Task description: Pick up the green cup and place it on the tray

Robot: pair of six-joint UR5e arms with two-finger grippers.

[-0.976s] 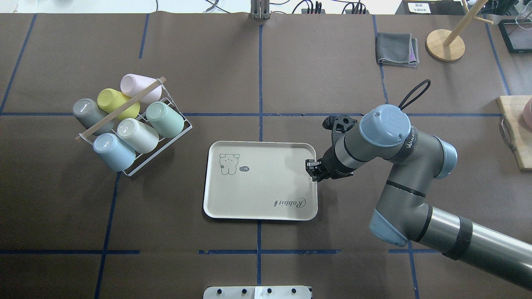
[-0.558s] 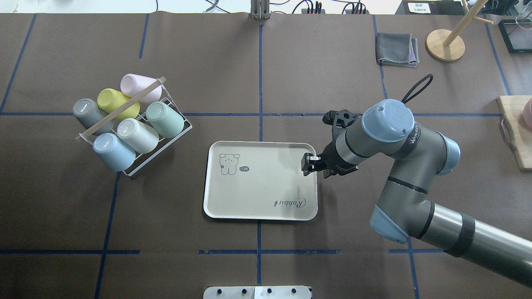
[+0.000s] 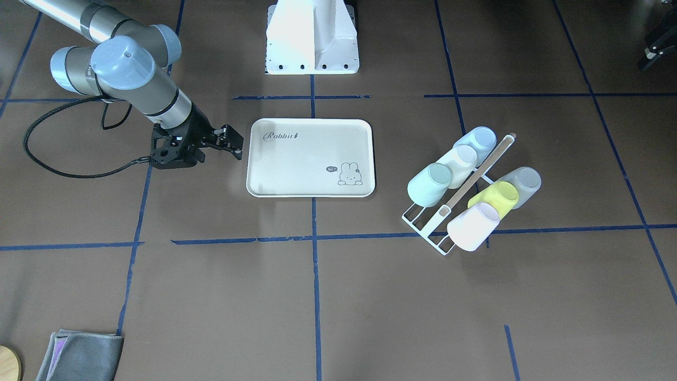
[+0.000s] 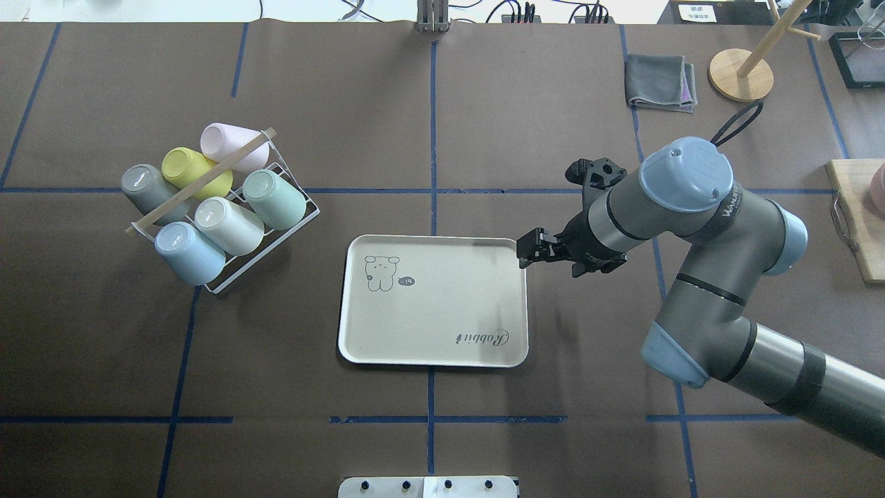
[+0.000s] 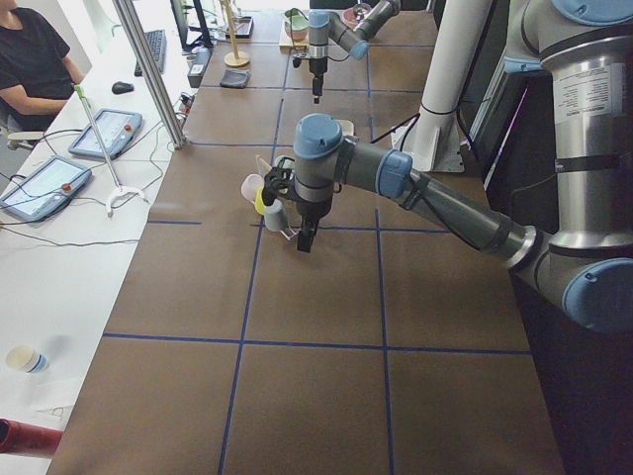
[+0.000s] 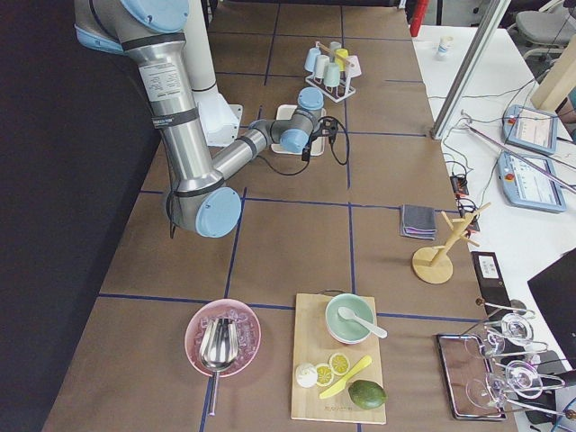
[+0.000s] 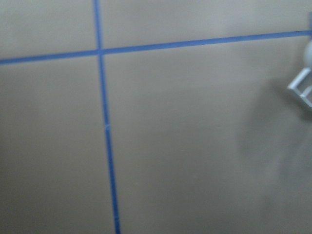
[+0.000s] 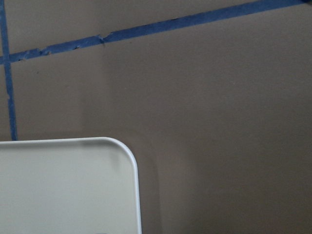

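The right arm (image 4: 691,228) is a grey tube with pale blue joint caps (image 4: 686,173) dotted with small screws. White lettering runs along the link behind the black right gripper (image 4: 523,252). A black cable (image 3: 25,144) loops from the wrist. Farther back, a black band (image 4: 795,387) wraps the silver forearm.

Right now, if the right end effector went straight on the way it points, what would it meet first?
Most likely the tray, at the corner nearest the right end effector. Its height is unclear, so it might meet bare table instead.
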